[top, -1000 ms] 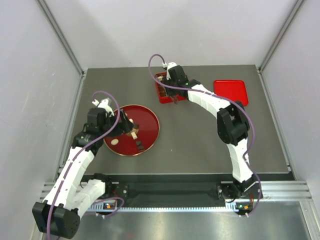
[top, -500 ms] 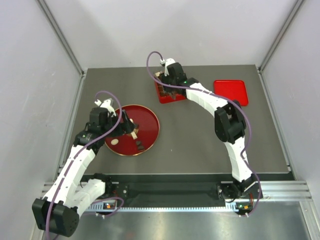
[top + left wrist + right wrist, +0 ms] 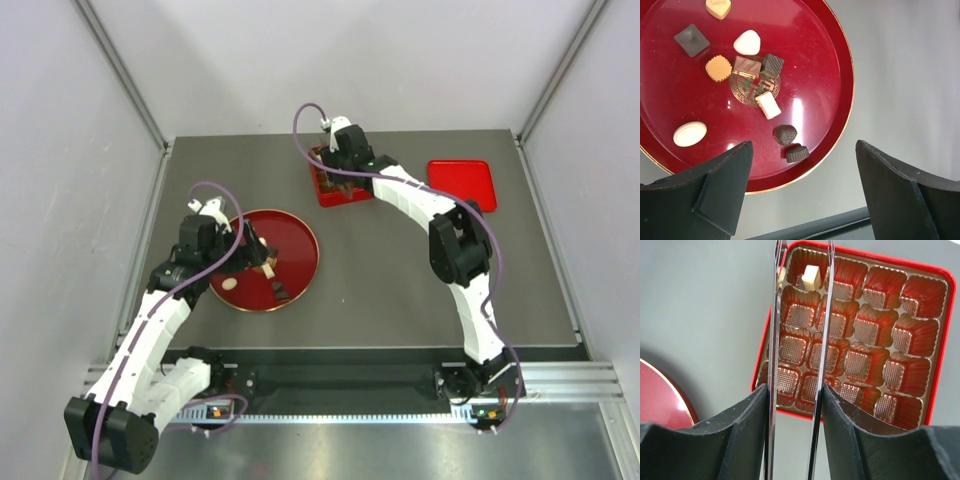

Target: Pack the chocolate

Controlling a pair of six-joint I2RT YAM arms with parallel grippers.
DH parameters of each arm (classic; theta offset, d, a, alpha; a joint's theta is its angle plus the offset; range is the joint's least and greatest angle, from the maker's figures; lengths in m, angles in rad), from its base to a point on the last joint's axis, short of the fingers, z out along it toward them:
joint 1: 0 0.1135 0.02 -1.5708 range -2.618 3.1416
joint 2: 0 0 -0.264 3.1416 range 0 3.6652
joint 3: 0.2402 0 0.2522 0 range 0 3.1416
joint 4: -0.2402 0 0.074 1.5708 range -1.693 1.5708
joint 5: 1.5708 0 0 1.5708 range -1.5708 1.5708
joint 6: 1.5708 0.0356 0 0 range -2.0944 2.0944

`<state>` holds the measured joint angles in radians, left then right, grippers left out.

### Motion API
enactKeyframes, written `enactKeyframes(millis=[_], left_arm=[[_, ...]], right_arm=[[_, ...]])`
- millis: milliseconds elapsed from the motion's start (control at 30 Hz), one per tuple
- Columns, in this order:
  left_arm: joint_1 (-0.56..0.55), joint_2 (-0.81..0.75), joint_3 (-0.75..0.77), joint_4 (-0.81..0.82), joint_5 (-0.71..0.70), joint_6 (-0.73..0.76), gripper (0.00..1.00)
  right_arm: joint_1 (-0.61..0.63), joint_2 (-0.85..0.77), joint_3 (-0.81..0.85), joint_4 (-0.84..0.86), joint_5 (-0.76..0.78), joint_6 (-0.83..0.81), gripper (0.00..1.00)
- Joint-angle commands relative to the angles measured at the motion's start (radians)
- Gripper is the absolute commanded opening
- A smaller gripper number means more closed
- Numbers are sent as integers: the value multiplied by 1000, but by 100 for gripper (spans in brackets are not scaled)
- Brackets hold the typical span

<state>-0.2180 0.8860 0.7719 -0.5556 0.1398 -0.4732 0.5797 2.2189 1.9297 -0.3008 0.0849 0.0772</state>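
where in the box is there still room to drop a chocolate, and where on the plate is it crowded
Nearly every cup of the red box is bare; only the far-left corner cup holds a cream piece, between the tweezer tips. On the round plate the chocolates bunch around the centre emblem; its right side is bare.
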Motion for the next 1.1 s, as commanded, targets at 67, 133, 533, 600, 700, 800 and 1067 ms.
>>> enactKeyframes(millis=[67, 133, 533, 600, 700, 800, 1067], left_arm=[[-4, -16, 3, -9, -9, 5, 89], [-4, -24, 1, -7, -9, 4, 89], [-3, -58, 24, -43, -118, -27, 89], [-3, -70, 23, -43, -124, -27, 89], [-3, -85, 18, -40, -131, -31, 89], [-4, -96, 15, -38, -131, -35, 89], [-6, -104, 10, -36, -131, -36, 89]], right_arm=[[2, -129, 66, 6, 3, -33, 43], [14, -185, 43, -6, -5, -37, 43], [377, -550, -530, -5, 29, 42, 43], [417, -564, -566, 20, 29, 53, 43], [453, -558, -618, 49, 30, 65, 43], [457, -548, -641, 71, 24, 73, 42], [457, -515, -683, 120, -20, 46, 42]])
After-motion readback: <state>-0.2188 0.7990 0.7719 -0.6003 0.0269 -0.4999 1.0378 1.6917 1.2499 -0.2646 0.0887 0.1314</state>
